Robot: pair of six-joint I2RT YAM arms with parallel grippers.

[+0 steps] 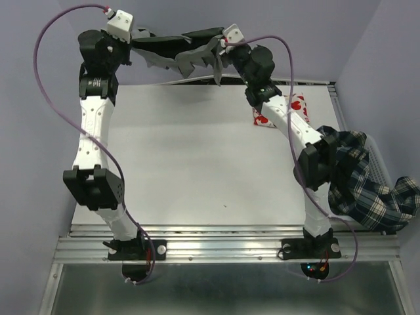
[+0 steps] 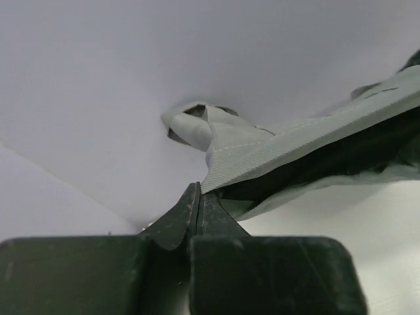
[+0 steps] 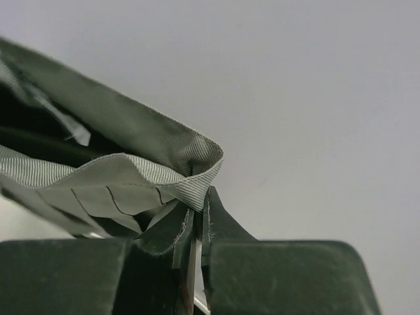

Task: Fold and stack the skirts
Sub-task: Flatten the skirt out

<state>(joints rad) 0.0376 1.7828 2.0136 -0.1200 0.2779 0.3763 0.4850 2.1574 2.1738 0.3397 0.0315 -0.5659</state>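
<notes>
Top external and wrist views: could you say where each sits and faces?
Top external: above and behind the bases, looking down on the table; left arm and right arm show whole.
Left wrist: on that arm, looking along the shut left hand at the grey skirt.
Right wrist: likewise, along the right hand pinching the skirt's edge.
Shared: all three show the grey skirt.

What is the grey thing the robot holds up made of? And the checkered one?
The grey skirt looks like woven cloth, matte: fine ribbed lines cross it and it bends softly. The checkered skirt looks like soft cloth, slumping in loose folds; its weave is too small to tell.
</notes>
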